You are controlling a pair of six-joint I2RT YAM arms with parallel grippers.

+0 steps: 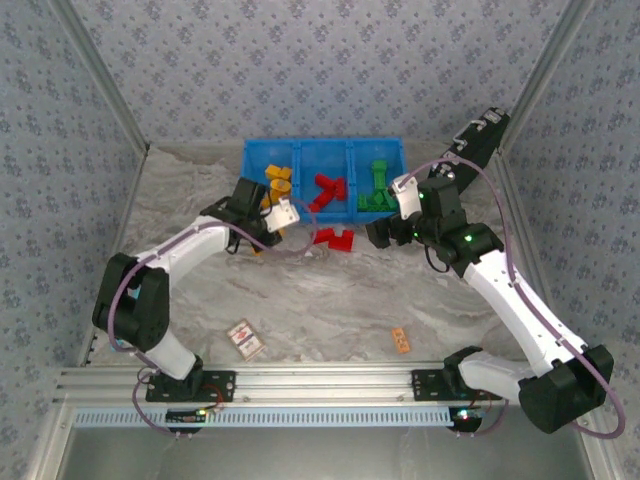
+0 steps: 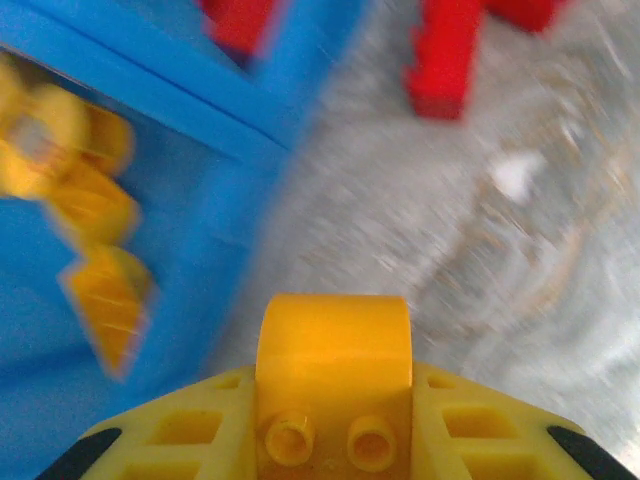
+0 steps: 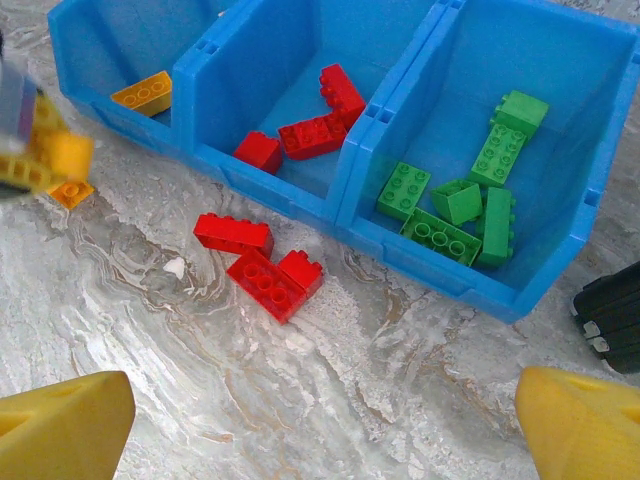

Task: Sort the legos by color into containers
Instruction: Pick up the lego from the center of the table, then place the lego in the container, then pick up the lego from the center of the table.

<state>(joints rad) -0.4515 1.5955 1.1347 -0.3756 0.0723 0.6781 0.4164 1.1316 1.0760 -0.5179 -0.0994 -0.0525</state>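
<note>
The blue bin (image 1: 322, 150) holds orange-yellow legos (image 1: 277, 178) in its left compartment, red ones (image 1: 328, 190) in the middle and green ones (image 1: 376, 190) on the right. My left gripper (image 1: 270, 218), just in front of the left compartment, is shut on an orange-yellow brick (image 2: 333, 365) that sits between its yellow fingers (image 2: 170, 435). Three red bricks (image 3: 258, 262) lie on the table in front of the middle compartment (image 3: 290, 80). My right gripper (image 3: 322, 405) hovers open above the bare table near them. A small orange brick (image 3: 68, 194) lies by the bin's left front.
A patterned card (image 1: 244, 338) and a thin orange tag (image 1: 401, 340) lie near the front of the marble table. A black case (image 3: 612, 315) sits beside the bin's right front corner. Wallpapered walls close in the back and both sides.
</note>
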